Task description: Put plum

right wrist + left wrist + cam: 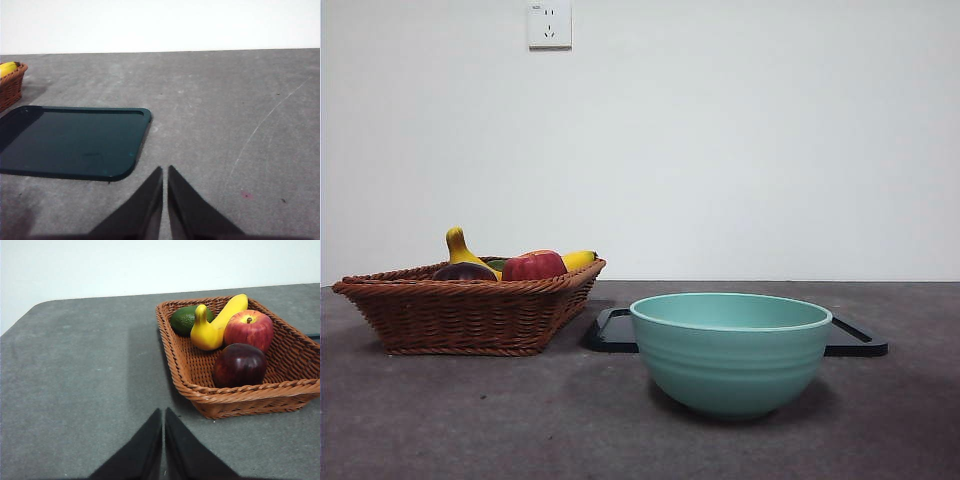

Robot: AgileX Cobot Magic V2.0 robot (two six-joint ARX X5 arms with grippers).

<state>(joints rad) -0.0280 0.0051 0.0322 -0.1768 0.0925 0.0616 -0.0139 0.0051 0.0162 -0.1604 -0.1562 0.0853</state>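
The plum [240, 365], dark maroon and glossy, lies in the brown wicker basket [200, 390] at its near corner, beside a red apple [249, 329]. In the front view the plum [464, 271] peeks over the basket [460, 315] rim at the left. My left gripper [163, 415] hangs shut over bare table, short of the basket and apart from it. My right gripper [165, 172] is shut too, above the table beside the dark tray [70, 142]. Neither gripper shows in the front view.
A yellow banana [217, 322] and a green avocado [185, 320] share the basket. A teal bowl [730, 350] stands at the front, right of the basket, with the dark tray [860, 340] behind it. A wall closes the far edge.
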